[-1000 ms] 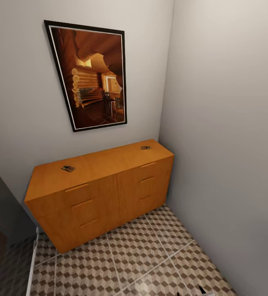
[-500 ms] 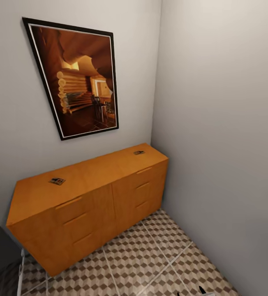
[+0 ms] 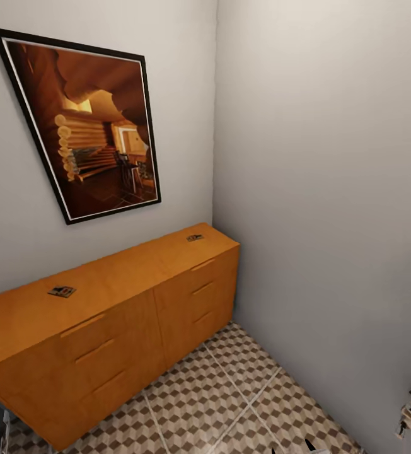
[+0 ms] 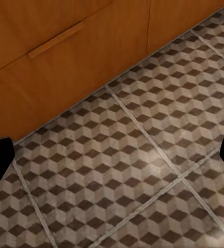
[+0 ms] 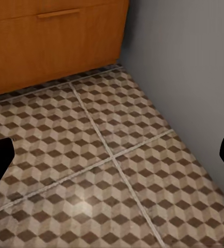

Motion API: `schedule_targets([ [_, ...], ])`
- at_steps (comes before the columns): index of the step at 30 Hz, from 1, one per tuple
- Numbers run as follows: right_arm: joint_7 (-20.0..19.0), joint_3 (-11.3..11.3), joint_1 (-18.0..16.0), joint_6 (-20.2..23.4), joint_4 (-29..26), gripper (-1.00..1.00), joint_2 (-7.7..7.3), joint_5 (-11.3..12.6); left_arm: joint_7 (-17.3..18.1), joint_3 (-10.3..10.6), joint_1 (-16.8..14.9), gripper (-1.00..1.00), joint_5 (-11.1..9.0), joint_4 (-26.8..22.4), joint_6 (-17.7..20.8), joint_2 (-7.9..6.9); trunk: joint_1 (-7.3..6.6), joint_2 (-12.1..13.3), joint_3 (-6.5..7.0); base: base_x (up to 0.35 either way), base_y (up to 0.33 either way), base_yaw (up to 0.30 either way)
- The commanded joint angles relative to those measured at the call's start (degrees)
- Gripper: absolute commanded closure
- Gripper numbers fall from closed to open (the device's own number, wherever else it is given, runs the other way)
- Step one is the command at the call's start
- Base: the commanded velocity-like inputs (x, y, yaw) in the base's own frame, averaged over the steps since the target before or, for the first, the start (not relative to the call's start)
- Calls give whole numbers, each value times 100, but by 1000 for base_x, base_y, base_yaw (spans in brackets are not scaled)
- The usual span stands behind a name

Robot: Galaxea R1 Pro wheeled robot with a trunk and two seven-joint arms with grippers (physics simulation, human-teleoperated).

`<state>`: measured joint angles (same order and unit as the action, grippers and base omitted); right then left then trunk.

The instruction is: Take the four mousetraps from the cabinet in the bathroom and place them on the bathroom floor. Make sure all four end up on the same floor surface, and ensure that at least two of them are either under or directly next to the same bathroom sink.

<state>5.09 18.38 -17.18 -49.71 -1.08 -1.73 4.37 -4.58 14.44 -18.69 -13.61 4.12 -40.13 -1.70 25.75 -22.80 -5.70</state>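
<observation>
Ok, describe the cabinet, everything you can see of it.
The cabinet is a low, wide chest that looks like orange-brown wood, with two columns of three drawers, each with a slim bar handle, all shut. It stands on the cube-patterned floor, its back to the wall under a framed picture, its right end in the corner. Two mousetraps lie flat on top: one towards the left, one near the right end.

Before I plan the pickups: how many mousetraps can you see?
2, both on top of the cabinet: one mousetrap near its left end, another near the right end by the corner. Others may be hidden in drawers.
</observation>
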Motion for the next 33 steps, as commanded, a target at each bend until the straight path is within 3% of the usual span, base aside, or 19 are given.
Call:
schedule_targets([
  [1,18,52,-5,-13,2,-100,1,44,-25,51,-8,-100,-20,18,-30,3,4,-12,-5,0,0,-219],
  [10,18,52,-5,-15,2,-100,6,45,-25,51,-9,-100,-19,18,-30,3,4,-12,44,0,0,-179],
  [33,18,52,-5,-13,2,-100,-16,39,-25,51,-2,-100,-19,18,-30,72,4,-12,18,0,0,-9],
])
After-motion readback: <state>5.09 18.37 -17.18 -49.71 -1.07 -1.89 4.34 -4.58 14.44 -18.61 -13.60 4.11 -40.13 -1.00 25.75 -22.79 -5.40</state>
